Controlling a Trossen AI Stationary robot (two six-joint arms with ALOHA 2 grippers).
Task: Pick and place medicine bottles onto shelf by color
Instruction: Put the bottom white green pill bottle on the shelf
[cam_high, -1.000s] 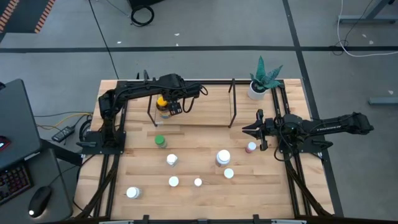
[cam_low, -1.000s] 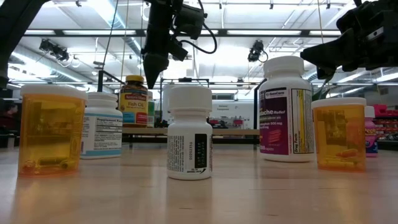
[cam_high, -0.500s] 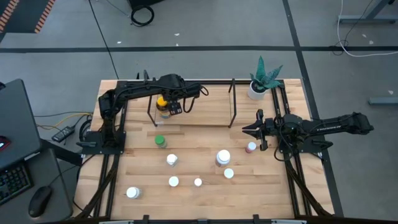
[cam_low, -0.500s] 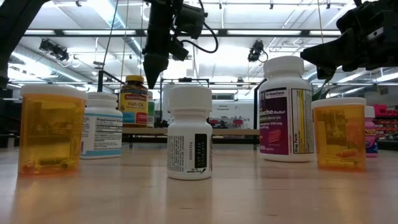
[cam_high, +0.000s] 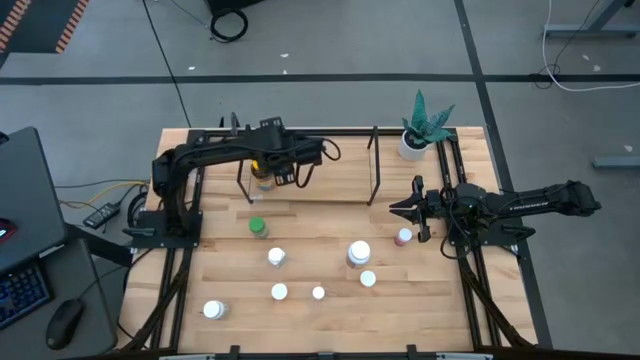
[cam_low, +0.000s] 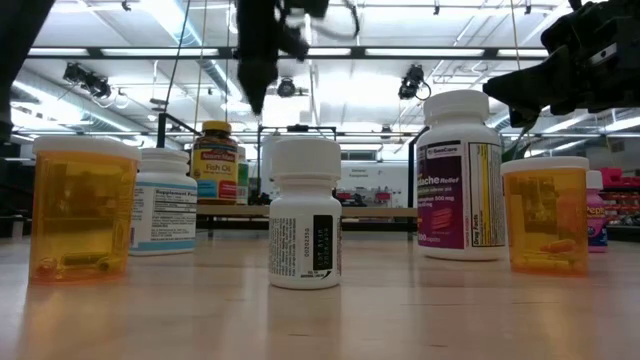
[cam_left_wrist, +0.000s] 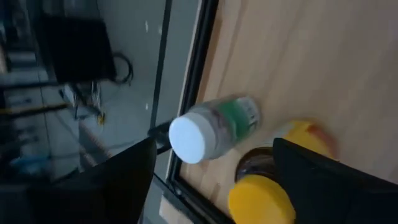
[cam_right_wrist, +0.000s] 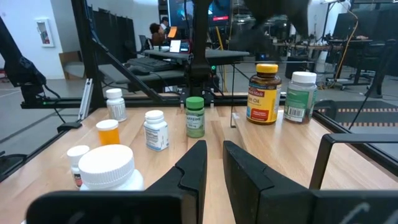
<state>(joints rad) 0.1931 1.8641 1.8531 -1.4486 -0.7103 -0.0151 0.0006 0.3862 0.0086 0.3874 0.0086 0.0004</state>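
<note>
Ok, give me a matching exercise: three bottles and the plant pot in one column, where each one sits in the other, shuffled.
1. yellow-capped bottle
2. green-capped bottle
3. pink-capped bottle
4. plant pot

A. table's far right corner
B. on the shelf
C. tabletop, by the right end effector
D. tabletop, just in front of the shelf's left end

Pairs: 1-B, 2-D, 3-C, 4-A

High view straight down; low view level, close; both share yellow-capped bottle (cam_high: 262, 172) on shelf (cam_high: 330, 185).
</note>
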